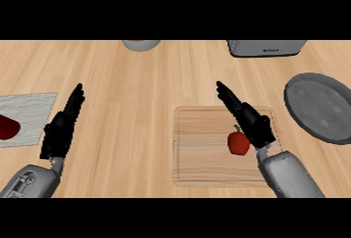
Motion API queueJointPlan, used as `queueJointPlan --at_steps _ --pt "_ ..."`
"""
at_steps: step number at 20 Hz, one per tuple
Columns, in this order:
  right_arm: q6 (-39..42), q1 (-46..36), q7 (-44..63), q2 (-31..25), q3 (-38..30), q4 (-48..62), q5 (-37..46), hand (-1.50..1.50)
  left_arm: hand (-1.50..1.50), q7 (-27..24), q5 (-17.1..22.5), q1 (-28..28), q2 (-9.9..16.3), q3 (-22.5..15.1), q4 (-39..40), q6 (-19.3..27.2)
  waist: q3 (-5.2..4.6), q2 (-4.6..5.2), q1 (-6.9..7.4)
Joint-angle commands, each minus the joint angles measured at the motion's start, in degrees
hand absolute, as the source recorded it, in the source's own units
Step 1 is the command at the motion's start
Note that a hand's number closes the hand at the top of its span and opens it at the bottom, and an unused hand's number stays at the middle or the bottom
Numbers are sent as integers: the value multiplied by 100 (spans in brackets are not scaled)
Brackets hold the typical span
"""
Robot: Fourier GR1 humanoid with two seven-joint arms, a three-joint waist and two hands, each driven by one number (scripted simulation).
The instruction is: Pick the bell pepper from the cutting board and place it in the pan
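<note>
Far left edge: pale grey cloth mat (pixel 31 111) flat on the wooden counter (pixel 137 83), with a dark red object (pixel 8 127) on it, cut off by the frame, can't tell what it is.

Left hand (pixel 60 130): over bare counter just right of the mat, fingers straight and extended away from the robot, holding nothing. Grey forearm enters from the lower left corner.

Top centre: grey rounded object (pixel 141 44), mostly cropped, can't identify.

Centre-right: wooden cutting board (pixel 198 158) flat on the counter. Red bell pepper (pixel 238 142) with green stem sits on the board's right half, stem pointing away from the robot.

Right hand (pixel 248 120): above the board's right side, fingers straight, pointing up-left, nothing held. Palm sits just right of the pepper; whether it touches can't be told from this angle. Forearm comes in from the lower right, crossing the board's near right corner.

Top right: grey boxy appliance (pixel 266 48), partly cropped.

Right edge: dark grey round pan (pixel 322 108) on the counter, partly cut off, apart from the board. Nothing in it. Pepper not in the pan.
</note>
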Motion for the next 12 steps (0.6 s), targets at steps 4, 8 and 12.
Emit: queueJointPlan --at_steps 4,8,12 --pt "516 234 -863 -553 -1114 -735 -795 150 0 -541 181 120 -590 -30 -549 -179 2 58 213" --pt "-784 631 -767 -1185 -1951 -297 24 150 0 -573 424 486 -966 -322 -947 -287 -7 14 49" --pt "50 2362 -1738 -1312 -1945 -1382 -327 -150 0 -539 470 705 -945 -310 -1179 -515 1 52 164"
